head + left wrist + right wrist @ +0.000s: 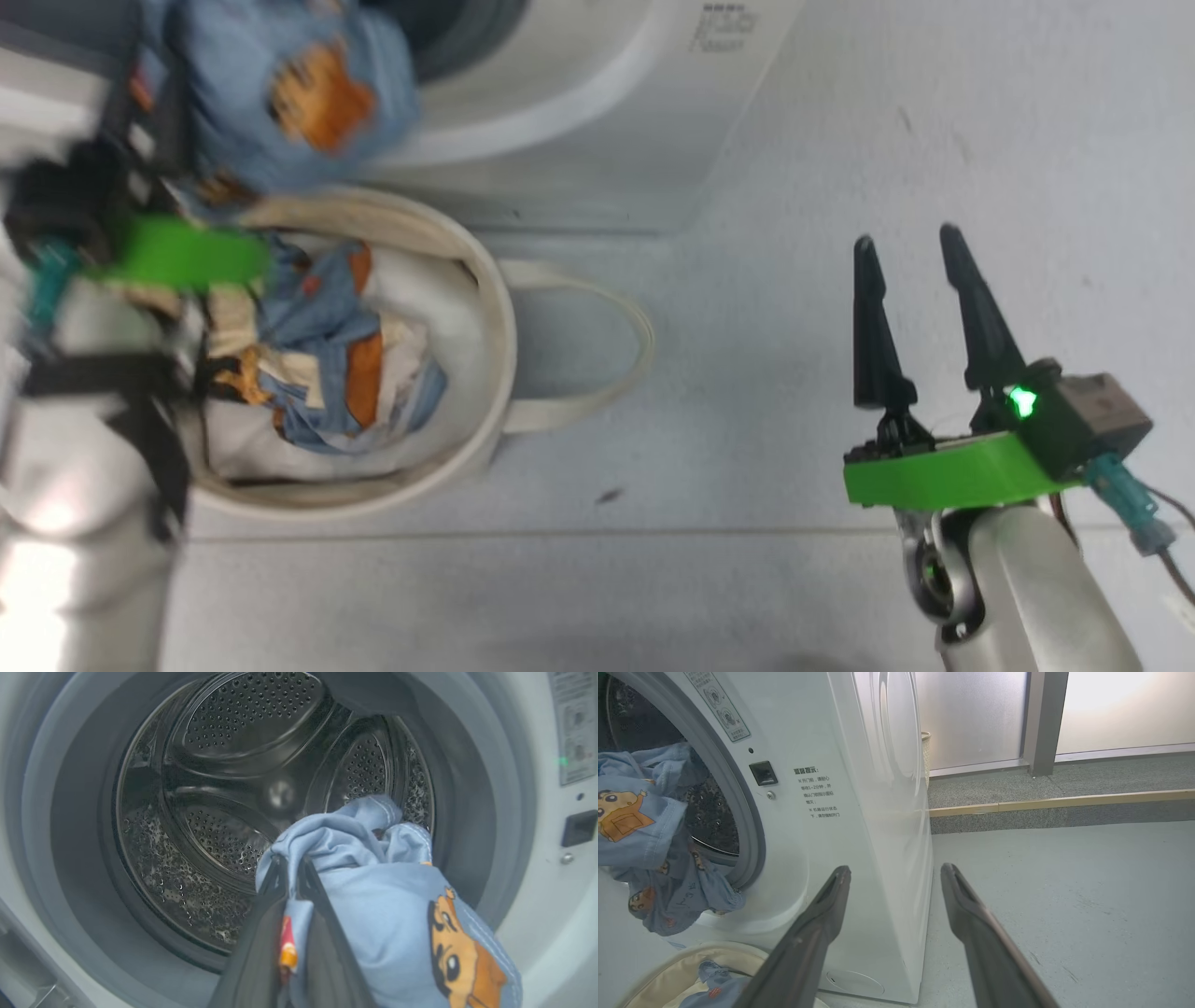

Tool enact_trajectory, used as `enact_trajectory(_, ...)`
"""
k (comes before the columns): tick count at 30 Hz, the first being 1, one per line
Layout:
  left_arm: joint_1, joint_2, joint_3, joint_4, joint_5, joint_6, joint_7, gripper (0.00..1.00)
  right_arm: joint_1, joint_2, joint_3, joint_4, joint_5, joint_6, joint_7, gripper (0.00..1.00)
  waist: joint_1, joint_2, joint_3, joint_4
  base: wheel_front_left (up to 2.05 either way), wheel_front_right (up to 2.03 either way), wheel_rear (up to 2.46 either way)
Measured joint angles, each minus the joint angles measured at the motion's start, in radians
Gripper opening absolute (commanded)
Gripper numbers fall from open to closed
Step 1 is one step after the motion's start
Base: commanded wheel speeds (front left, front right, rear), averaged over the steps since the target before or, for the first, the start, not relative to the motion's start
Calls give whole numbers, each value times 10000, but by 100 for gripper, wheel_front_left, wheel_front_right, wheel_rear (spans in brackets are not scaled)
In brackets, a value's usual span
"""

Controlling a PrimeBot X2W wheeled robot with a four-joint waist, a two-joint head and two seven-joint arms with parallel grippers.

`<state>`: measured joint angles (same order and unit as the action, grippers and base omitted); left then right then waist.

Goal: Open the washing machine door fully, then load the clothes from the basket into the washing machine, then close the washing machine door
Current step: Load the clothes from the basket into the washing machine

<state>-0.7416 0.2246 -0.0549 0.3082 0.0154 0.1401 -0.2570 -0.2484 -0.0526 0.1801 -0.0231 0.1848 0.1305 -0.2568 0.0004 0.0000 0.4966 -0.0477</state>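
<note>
One push from loading: pinches soft light-blue cartoon-print garment (383, 914) in left gripper (289, 864) at mouth of white boxy washing machine (878, 812), steel drum (210, 812) ahead along fingers (252, 952). Holds right gripper (906, 239) spread beside machine; round cream canvas basket (495, 308) below mouth.

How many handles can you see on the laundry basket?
1. A loop handle lies on the floor at the basket's right side in the head view; another may be hidden under the left arm.
</note>
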Motion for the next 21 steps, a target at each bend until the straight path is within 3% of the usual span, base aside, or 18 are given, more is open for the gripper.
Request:
enact_trajectory(10, -4262, 863, 364, 1517, -54, -144, -2, 0, -838, -2, 52, -347, 8, 0, 0, 100, 0, 0, 1961, -458, 0, 0, 0)
enact_trajectory(19, -6118, 988, 385, 2654, -94, 203, -13, 0, -1042, -2, 13, -506, 63, 0, -2, 100, -2, 0, 3025, -873, 0, 0, 0)
enact_trajectory(20, -6130, 982, 374, 2895, -94, 255, -13, 24, -1055, -4, 12, -506, 63, 0, -2, 100, -2, 0, 3097, -891, 0, 0, 0)
enact_trajectory(21, -6129, 978, 370, 3120, -82, 372, -13, 95, -1086, -4, 13, -506, 63, 0, 0, 100, -2, 0, 3158, -902, 0, 0, 0)
